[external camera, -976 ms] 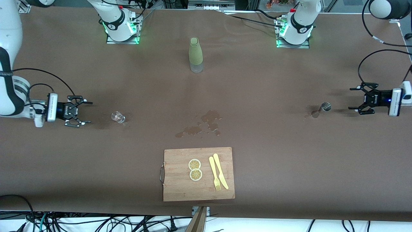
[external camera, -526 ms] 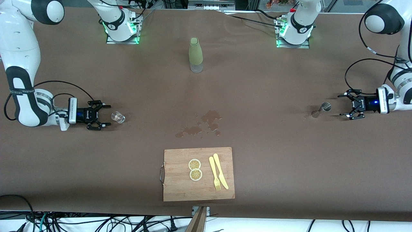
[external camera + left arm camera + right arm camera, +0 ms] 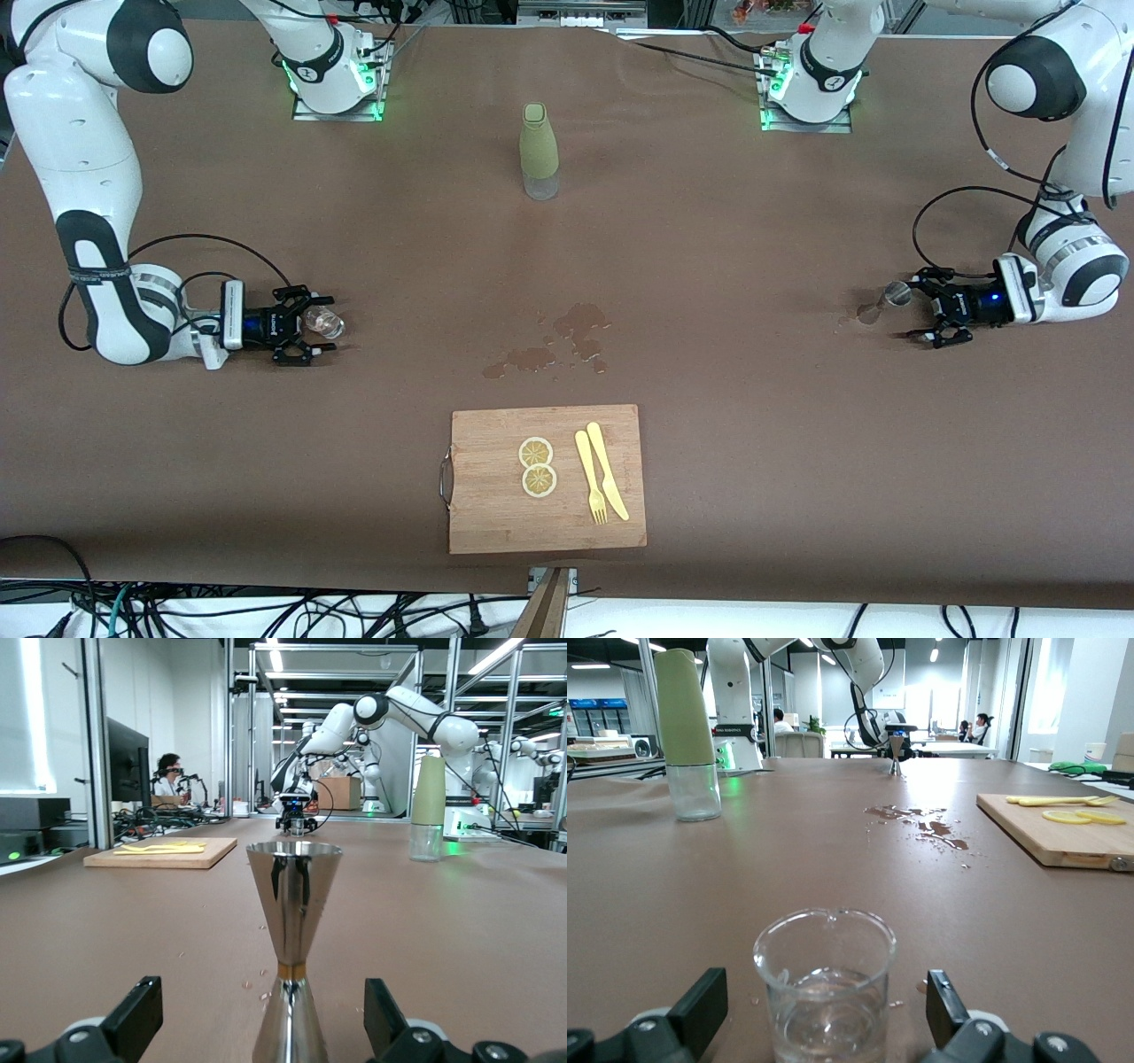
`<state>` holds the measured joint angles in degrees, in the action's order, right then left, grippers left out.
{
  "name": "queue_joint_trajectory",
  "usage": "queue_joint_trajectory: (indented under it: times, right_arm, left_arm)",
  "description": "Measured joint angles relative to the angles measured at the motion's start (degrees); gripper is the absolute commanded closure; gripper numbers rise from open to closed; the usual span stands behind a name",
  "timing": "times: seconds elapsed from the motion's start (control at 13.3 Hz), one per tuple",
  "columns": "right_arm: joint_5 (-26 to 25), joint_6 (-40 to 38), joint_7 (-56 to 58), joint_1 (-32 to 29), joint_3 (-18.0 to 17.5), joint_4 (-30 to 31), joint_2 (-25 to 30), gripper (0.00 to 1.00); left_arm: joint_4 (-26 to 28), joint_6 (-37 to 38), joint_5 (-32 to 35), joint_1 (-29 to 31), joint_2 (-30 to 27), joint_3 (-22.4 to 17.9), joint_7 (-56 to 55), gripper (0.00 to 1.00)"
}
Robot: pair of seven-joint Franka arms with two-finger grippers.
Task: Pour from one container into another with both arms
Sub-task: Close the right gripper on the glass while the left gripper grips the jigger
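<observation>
Left hand point(image 3: 914, 308) was low on the bench point(image 3: 709, 266), open, fingers point(image 3: 133, 1019) just short of the upright steel jigger point(image 3: 893, 295) without contact. Right hand point(image 3: 314, 329) was open around the glass beaker point(image 3: 325, 322) at its end.

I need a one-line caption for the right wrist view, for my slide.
Open right gripper straddles a small glass beaker holding a little clear liquid, not yet gripped; spill stains and cutting board lie farther along the table.
</observation>
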<state>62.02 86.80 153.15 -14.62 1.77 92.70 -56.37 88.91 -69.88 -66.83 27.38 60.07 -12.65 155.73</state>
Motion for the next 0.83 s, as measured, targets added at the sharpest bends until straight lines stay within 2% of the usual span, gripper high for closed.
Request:
queue_joint_trajectory:
  times: [0.3,0.38,0.6,0.83]
  right_arm:
    - [0.4,-1.2,0.3,0.0,-0.4,-0.1,-0.4,0.79]
    - [0.6,-1.6,0.3,0.0,-0.4,-0.1,-0.5,0.88]
    - [0.9,-2.4,0.3,-0.2,-0.4,-0.3,-1.1,1.00]
    - [2.8,-3.7,0.3,-0.3,-0.4,-0.3,-1.2,1.00]
  left_arm:
    - [-0.1,-0.1,0.0,-2.1,0.6,0.1,0.0,0.00]
    - [-0.1,-0.1,0.0,-2.5,0.7,0.1,0.0,0.00]
    - [-0.1,-0.1,0.0,-3.1,0.8,0.1,0.0,0.00]
    - [-0.1,0.1,0.2,-3.2,1.1,0.0,0.0,0.00]
